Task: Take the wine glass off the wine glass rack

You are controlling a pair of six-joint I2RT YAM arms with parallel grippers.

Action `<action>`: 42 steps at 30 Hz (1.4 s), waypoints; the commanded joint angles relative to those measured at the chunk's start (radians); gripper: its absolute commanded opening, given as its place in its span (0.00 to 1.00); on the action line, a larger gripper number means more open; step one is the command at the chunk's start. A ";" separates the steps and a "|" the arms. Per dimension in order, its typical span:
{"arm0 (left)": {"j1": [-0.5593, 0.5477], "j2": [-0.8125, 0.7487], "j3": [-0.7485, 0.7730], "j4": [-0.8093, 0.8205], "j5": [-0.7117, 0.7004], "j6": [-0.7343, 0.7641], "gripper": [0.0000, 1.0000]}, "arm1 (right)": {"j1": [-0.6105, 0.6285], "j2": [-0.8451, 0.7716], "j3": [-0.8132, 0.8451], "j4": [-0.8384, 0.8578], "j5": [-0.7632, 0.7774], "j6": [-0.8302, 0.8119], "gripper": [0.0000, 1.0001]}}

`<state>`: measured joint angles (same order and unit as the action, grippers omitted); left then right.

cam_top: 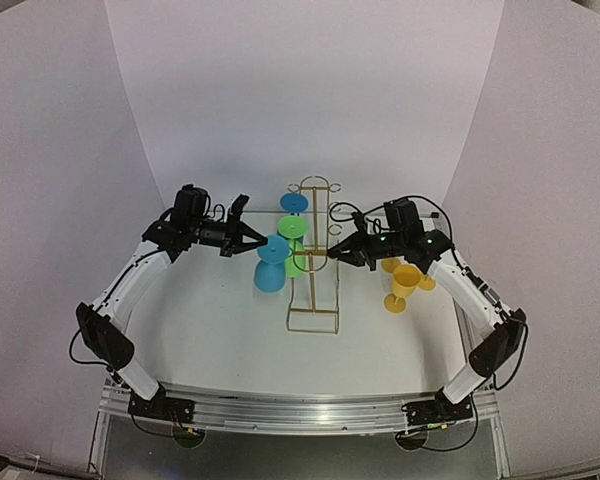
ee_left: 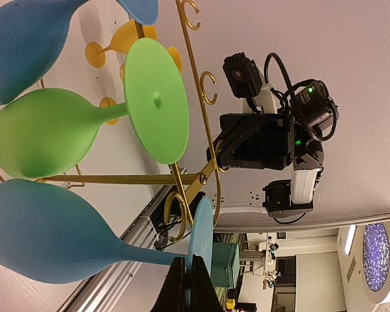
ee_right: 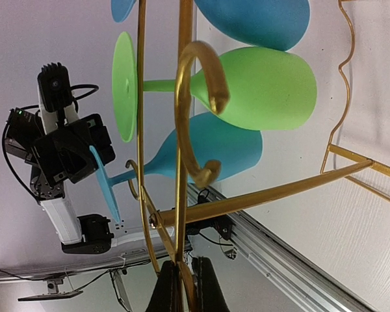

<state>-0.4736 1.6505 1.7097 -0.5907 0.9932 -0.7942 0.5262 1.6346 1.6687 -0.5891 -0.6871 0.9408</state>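
Gold wire wine glass rack (ee_right: pixel 184 97) clenched by right pincer (ee_right: pixel 185 289); left pincer (ee_left: pixel 192 286) clenches blue plastic wine glass (ee_left: pixel 52 234) by its foot.

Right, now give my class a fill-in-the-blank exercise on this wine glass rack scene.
1. The left tool is shut on the foot of a wine glass coloured ___.
2. The right tool is shut on the ___ wire wine glass rack.
3. The middle hanging glass is ___.
4. The glasses standing on the table are ___.
Missing words: blue; gold; green; yellow.
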 commanded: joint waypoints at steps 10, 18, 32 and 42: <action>0.061 -0.079 0.149 -0.259 -0.152 0.569 0.00 | -0.014 -0.013 -0.010 -0.028 0.122 -0.065 0.12; 0.045 -0.300 -0.042 -0.240 -0.387 1.312 0.00 | -0.014 -0.018 0.008 -0.030 0.133 -0.069 0.50; -0.111 -0.826 -0.954 0.508 -0.595 2.603 0.00 | -0.004 -0.007 0.326 -0.395 0.466 -0.229 0.84; -0.111 -0.850 -1.338 1.185 -0.408 2.747 0.00 | 0.348 0.199 0.785 -0.507 0.891 -0.514 0.78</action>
<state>-0.5836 0.8011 0.4474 0.1882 0.4792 1.8469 0.7168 1.7071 2.3012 -1.0343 -0.0024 0.6075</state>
